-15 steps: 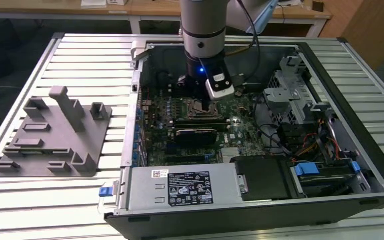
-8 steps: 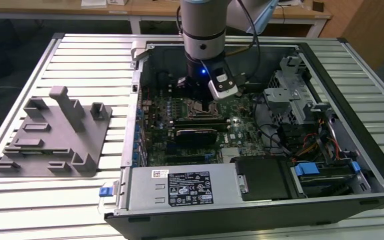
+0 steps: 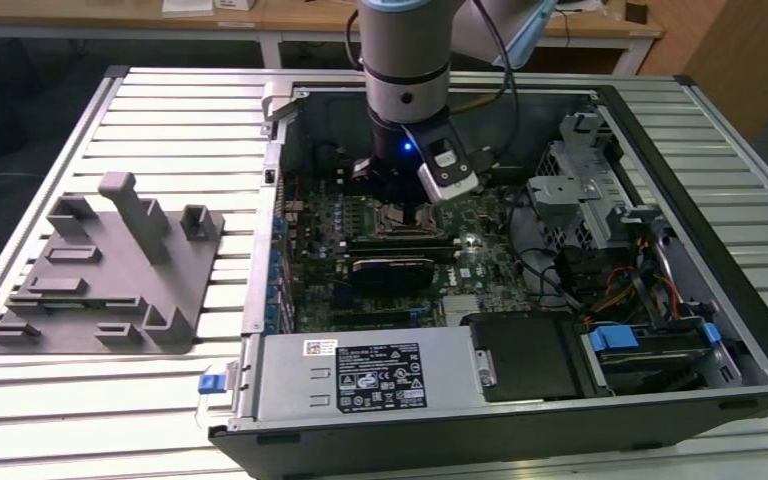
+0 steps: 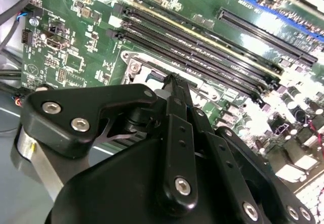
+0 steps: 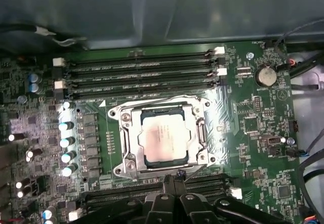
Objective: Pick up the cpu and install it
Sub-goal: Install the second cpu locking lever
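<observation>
In the first wrist view the cpu [image 5: 163,139], a flat silvery square, lies inside the motherboard socket, with the socket's metal frame [image 5: 126,133] around it. My gripper [image 5: 173,177] hovers just beside the socket's edge, its black fingers pressed together with nothing between them. The second wrist view shows the same fingers [image 4: 174,90] meeting in a narrow tip over the socket [image 4: 139,67]. In the exterior view the gripper [image 3: 404,208] hangs inside the open computer case above the motherboard [image 3: 398,250].
Memory slots [image 5: 142,70] run along one side of the socket, more along the other. A grey plastic fixture block [image 3: 104,275] stands on the table at the exterior view's left. The power supply [image 3: 357,375], drive cage [image 3: 598,190] and cables [image 3: 584,270] crowd the case.
</observation>
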Tool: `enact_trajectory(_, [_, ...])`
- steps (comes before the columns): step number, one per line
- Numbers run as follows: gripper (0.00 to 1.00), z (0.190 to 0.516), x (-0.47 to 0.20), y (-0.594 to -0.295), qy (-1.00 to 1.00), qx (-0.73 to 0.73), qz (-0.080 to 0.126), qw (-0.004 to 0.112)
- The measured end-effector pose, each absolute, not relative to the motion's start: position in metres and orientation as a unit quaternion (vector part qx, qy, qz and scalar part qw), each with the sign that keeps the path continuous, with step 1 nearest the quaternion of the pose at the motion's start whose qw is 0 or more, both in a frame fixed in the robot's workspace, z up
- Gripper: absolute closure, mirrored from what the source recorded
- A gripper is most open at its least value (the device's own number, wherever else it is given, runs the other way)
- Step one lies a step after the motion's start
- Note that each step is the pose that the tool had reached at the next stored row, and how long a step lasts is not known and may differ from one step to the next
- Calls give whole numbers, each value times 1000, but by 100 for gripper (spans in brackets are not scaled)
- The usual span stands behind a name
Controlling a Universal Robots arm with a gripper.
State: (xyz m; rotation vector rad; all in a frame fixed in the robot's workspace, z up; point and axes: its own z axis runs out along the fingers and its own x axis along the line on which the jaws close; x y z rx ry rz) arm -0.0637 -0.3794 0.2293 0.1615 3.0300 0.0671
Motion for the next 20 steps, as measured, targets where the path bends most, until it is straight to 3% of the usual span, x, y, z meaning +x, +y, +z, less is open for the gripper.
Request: enact_trajectory(20, [89,218,-79,-393,998,28,25,53])
